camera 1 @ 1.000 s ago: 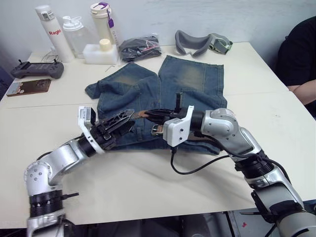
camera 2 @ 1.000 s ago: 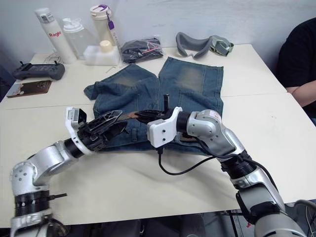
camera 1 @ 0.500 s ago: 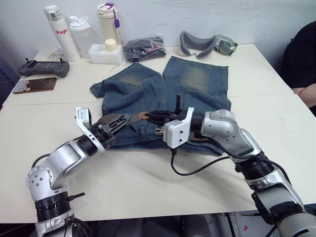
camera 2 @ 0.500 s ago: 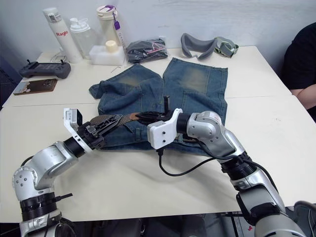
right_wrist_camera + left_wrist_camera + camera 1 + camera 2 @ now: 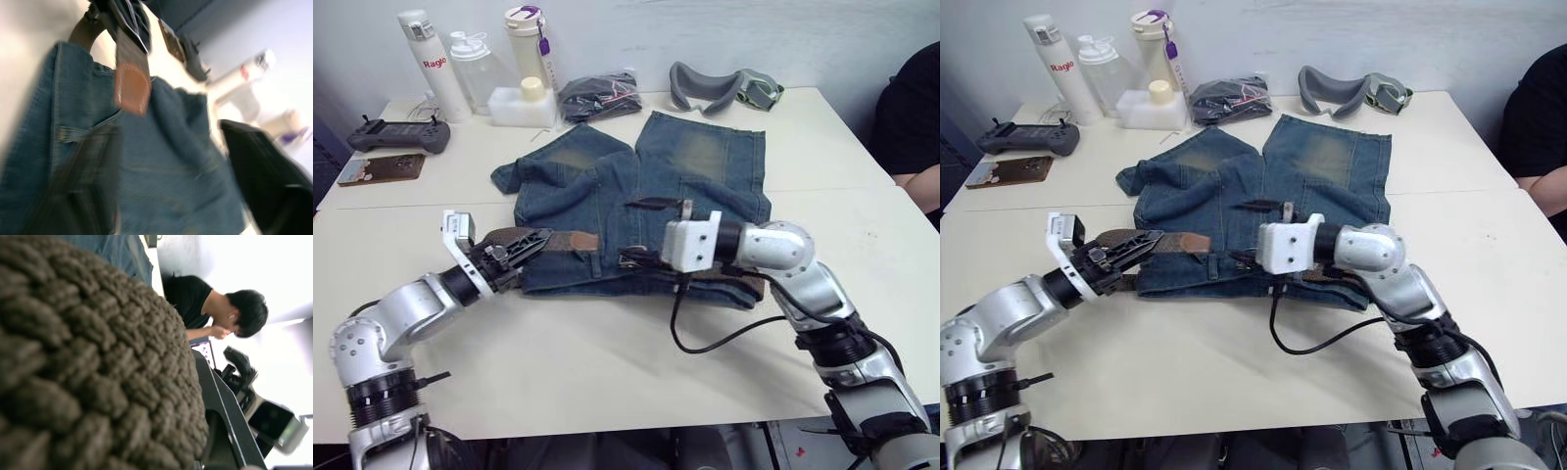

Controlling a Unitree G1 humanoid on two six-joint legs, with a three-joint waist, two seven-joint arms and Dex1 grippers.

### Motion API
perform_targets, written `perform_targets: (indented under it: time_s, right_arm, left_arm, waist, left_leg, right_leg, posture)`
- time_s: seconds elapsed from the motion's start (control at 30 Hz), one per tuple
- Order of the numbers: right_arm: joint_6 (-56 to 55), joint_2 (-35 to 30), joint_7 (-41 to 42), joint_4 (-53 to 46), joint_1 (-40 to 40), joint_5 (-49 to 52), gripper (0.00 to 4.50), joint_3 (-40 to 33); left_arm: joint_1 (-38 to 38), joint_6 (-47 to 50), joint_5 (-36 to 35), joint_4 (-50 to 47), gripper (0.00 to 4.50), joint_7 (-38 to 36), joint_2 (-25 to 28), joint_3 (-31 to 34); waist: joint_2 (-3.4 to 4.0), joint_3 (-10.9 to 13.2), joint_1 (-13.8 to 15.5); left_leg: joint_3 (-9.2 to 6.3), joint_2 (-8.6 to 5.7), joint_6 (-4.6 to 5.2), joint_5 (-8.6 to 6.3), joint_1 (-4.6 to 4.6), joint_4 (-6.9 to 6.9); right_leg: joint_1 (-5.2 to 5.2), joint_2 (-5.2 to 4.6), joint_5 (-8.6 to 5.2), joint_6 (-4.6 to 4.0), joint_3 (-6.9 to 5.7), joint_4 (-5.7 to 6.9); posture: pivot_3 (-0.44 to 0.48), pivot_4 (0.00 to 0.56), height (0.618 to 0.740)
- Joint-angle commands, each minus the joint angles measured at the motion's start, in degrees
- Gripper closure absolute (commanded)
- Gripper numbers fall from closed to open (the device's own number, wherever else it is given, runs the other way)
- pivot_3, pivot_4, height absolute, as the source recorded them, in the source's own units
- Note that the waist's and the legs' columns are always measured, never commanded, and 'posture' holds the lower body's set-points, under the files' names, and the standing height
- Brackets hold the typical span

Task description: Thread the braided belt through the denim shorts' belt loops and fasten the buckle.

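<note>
along the waistband of the denim shorts, the left pincer pinches the braided belt while the right pincer gapes wide, so a tug could bunch the cloth and jam the tip.

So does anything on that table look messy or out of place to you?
Mostly the denim shorts: one leg's hem is folded over at the robot's left, so they lie rumpled rather than flat. The braided belt lies along the waistband, its tan tip loose, with the left hand just behind it. Nothing looks spilled or broken.
</note>
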Motion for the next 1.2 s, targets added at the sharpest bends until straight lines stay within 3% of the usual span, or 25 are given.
perform_targets:
  time_s: [0.03,0.27,0.43,0.67,0.9,1.03,1.2]
  right_arm:
    - [16.27,-3.64,3.56,-6.46,0.73,10.34,0.11,-4.07]
    - [38.06,-9.64,5.08,-13.06,0.19,23.76,0.11,-9.47]
    - [43.20,-10.50,4.04,-14.34,-2.15,27.47,0.11,-11.76]
    - [44.05,-11.42,3.40,-13.98,-3.44,27.25,0.11,-12.24]
    - [41.85,-11.36,2.43,-14.46,-3.02,24.36,0.11,-10.46]
    - [38.29,-12.08,2.54,-14.33,-2.52,19.90,0.11,-7.83]
    - [25.62,-11.50,-0.22,-11.49,-2.00,6.32,0.11,-0.82]
  left_arm:
    - [2.03,0.17,-0.70,0.19,4.50,-0.42,3.00,-0.68]
    - [4.73,-5.56,-0.70,-2.45,4.50,7.67,-0.55,-2.51]
    - [3.32,-10.77,-0.70,-4.02,4.50,16.64,-4.86,-4.56]
    - [2.34,-12.69,-0.70,-6.57,4.50,19.71,-7.74,-7.57]
    - [0.90,-15.96,-0.70,-6.34,4.50,24.36,-14.85,-11.77]
    - [-0.43,-18.61,-0.70,-5.78,4.50,27.00,-18.38,-14.39]
    - [-1.00,-20.77,-0.70,-5.90,4.50,27.94,-19.80,-16.06]
  waist:
    - [0.09,-0.02,0.04]
    - [0.16,-0.01,0.56]
    - [0.19,0.00,1.49]
    - [0.19,0.00,1.74]
    - [0.18,0.00,2.31]
    - [0.20,0.00,2.91]
    - [0.20,0.00,3.49]
  left_leg:
    - [0.00,-0.01,0.02,-0.02,0.01,-0.01]
    - [-0.04,0.10,0.16,-0.11,0.00,-0.13]
    - [0.06,0.10,0.19,-0.12,0.00,-0.12]
    - [0.09,0.05,0.16,-0.11,0.00,-0.12]
    - [0.12,0.06,0.15,-0.10,0.00,-0.12]
    - [0.21,0.05,0.16,-0.10,0.01,-0.12]
    - [0.22,-0.02,0.21,-0.10,0.02,-0.09]
  right_leg:
    - [0.00,-0.01,-0.01,-0.02,0.01,-0.02]
    - [0.11,-0.05,-0.01,-0.01,-0.07,-0.47]
    - [0.12,-0.08,0.00,0.01,-0.03,-0.56]
    - [0.19,-0.09,0.06,0.12,-0.03,-0.67]
    - [0.25,-0.08,0.16,0.32,-0.04,-0.78]
    - [0.25,-0.07,0.21,0.42,0.03,-0.84]
    - [0.38,-0.08,0.33,0.65,0.04,-0.99]
  posture:
    - [0.000,0.150,0.641]
    - [0.000,0.150,0.641]
    - [0.000,0.150,0.641]
    - [0.000,0.150,0.641]
    - [0.000,0.150,0.641]
    - [0.000,0.150,0.641]
    - [0.000,0.150,0.641]
